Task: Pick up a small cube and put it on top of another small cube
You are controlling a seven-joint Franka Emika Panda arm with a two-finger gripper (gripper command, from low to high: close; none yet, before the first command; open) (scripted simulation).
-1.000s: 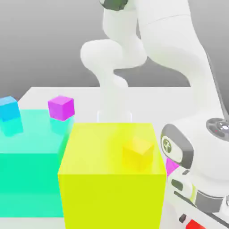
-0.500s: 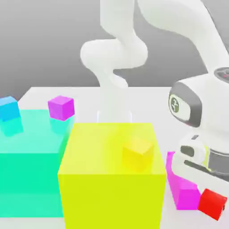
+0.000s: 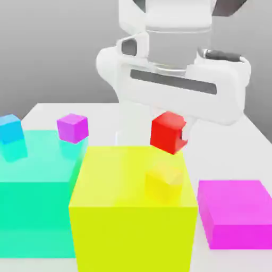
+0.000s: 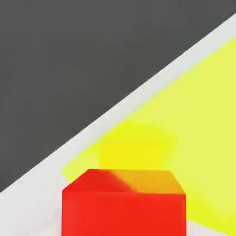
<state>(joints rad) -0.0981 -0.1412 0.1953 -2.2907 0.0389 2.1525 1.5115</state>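
Observation:
The small red cube (image 3: 168, 132) hangs in the air under the white hand, with my gripper (image 3: 169, 133) shut on it. It is above and slightly behind the small yellow cube (image 3: 164, 183), with a clear gap between the two. The small yellow cube rests on the top of the big yellow block (image 3: 130, 223), toward the exterior view's right. In the hand view the red cube (image 4: 123, 203) is close up, with the small yellow cube (image 4: 131, 150) just beyond it on the big yellow block (image 4: 198, 115).
A big teal block (image 3: 34, 196) stands at the exterior view's left, carrying a small purple cube (image 3: 73, 128) and a small blue cube (image 3: 10, 128). A low magenta block (image 3: 234, 212) lies on the white table (image 3: 234, 143) at the right.
My gripper has carried the red cube up from low at the exterior view's right, beside the magenta block, and leftward to above the big yellow block. The hand has turned.

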